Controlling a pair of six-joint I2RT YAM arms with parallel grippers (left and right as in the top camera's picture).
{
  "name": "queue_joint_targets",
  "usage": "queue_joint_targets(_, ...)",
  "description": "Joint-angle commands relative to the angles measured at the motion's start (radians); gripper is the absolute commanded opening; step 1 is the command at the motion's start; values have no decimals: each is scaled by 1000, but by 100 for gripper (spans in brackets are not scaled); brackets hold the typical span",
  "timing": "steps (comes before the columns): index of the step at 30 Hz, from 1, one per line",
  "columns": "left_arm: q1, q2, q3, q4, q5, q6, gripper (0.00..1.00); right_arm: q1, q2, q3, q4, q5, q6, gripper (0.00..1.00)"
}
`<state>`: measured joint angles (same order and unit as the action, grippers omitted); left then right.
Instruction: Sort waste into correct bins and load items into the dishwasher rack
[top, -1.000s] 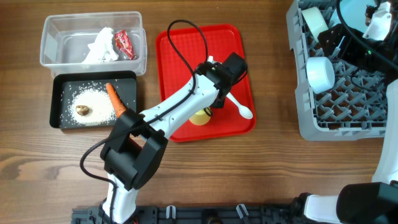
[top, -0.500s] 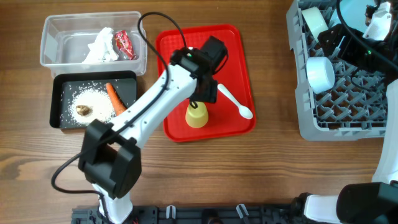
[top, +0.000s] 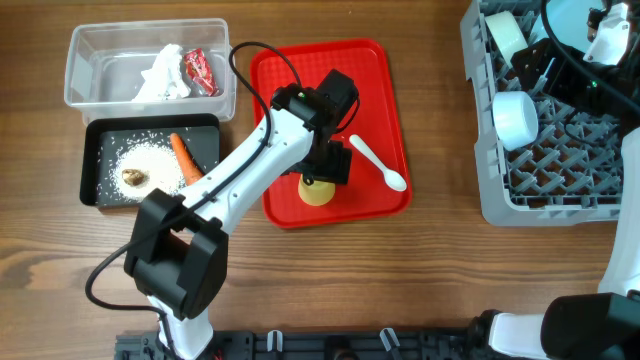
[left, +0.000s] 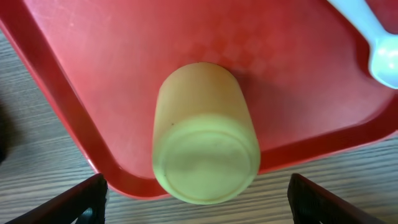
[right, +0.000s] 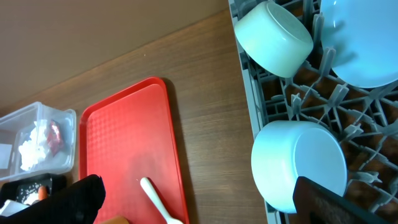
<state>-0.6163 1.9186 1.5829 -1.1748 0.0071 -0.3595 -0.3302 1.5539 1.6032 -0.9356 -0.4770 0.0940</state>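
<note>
Small yellow cup (left: 205, 149) stands base up on the red tray (top: 350, 70), directly under the left hand (left: 202, 199), not gripped.

The left wrist view shows both fingers spread wide, one on each side of the cup and clear of it, and the cup close to the tray's rim; from overhead the hand covers part of the cup. The white plastic spoon (top: 378, 165) lies on the tray just to the hand's right. Well to its left, a crumpled white tissue (top: 165, 75) and small red wrapper (top: 200, 70) sit in the clear tub (top: 100, 50). The right hand (right: 202, 196), fingers spread on nothing, hangs over the dishwasher rack (top: 560, 200); its own view shows the light blue bowl (right: 298, 165) and pale green bowl (right: 273, 37) lodged among the pegs.
</note>
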Motion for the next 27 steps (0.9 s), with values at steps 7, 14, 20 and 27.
queue_joint_targets(7, -7, -5, -71, 85, 26, 15, 91, 10, 15, -10, 0, 10, 14, 100)
queue_joint_targets(14, -11, -5, -85, 180, 51, -18, 92, 10, 15, -10, 1, 6, 19, 100)
queue_joint_targets(20, -15, -5, -85, 293, 124, -44, 93, 10, 15, -10, -1, 6, 19, 100)
queue_joint_targets(27, 95, -16, -46, 317, 86, -142, 100, 19, 15, -9, 7, -88, 11, 100)
